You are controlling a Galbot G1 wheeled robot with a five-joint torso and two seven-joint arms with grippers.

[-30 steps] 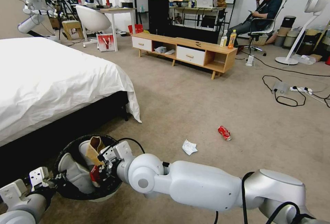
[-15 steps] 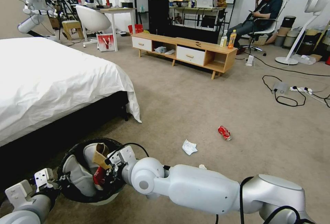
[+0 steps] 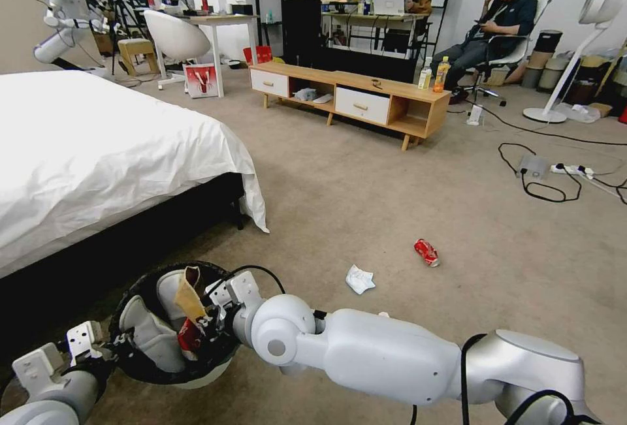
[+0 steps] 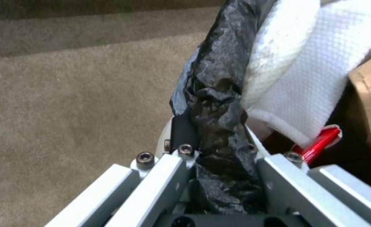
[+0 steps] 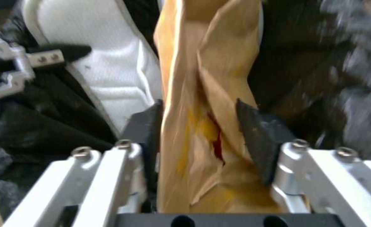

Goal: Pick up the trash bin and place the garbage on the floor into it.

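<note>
The trash bin, white with a black bag over its rim, hangs low beside the bed. My left gripper is shut on its rim. White tissue and a red-rimmed cup lie inside. My right gripper reaches over the bin, opening around a crumpled brown paper bag that stands upright in it. On the floor to the right lie a crushed red can and a white tissue.
The bed with its white sheet fills the left side. A low wooden cabinet with two upright drink bottles stands at the back. Cables and a power strip lie at the right, near a white fan.
Bin and both grippers have shifted slightly down and right in the head view since a second ago. The brown bag sits a little lower in the bin. Litter on the floor is unmoved.
</note>
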